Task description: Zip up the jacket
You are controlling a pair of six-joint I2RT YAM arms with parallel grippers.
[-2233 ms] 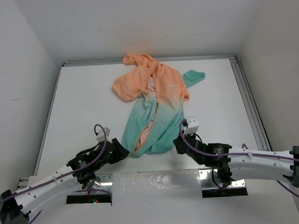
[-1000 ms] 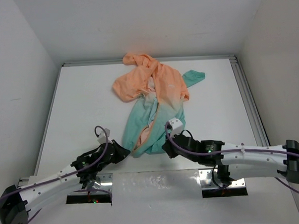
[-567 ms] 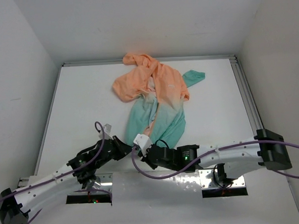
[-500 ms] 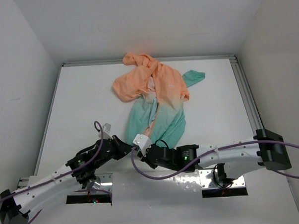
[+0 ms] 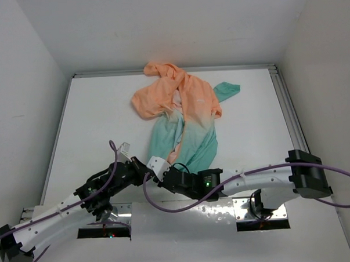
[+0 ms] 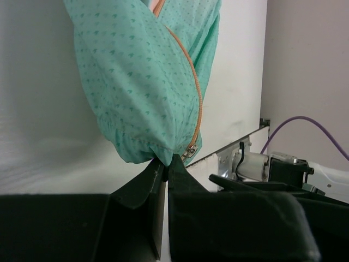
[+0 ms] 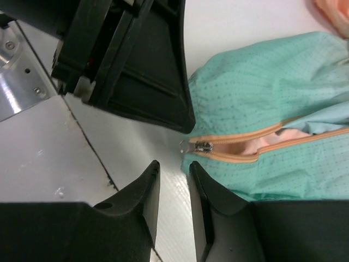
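Observation:
The jacket (image 5: 183,116) lies crumpled mid-table, peach-orange at the far end and teal toward me. My left gripper (image 5: 139,170) is shut on the teal hem corner (image 6: 158,153), just beside the bottom of the orange zipper. The metal zipper slider (image 7: 203,146) sits at that hem end, and the zipper above it gapes open. My right gripper (image 7: 174,168) is open just short of the slider, with nothing between its fingers. Its right fingertip (image 7: 195,169) lies at the hem's edge. In the top view the right gripper (image 5: 153,173) is close beside the left one.
The white table (image 5: 99,122) is walled on three sides, with a metal rail (image 5: 290,114) along its right edge. Shiny mounting plates (image 5: 263,213) lie at the near edge. The right arm (image 5: 247,177) stretches across the front of the table.
My right arm swung left along the jacket's hem until its gripper came up beside the left one, and its jaws opened. The left gripper closed on the hem.

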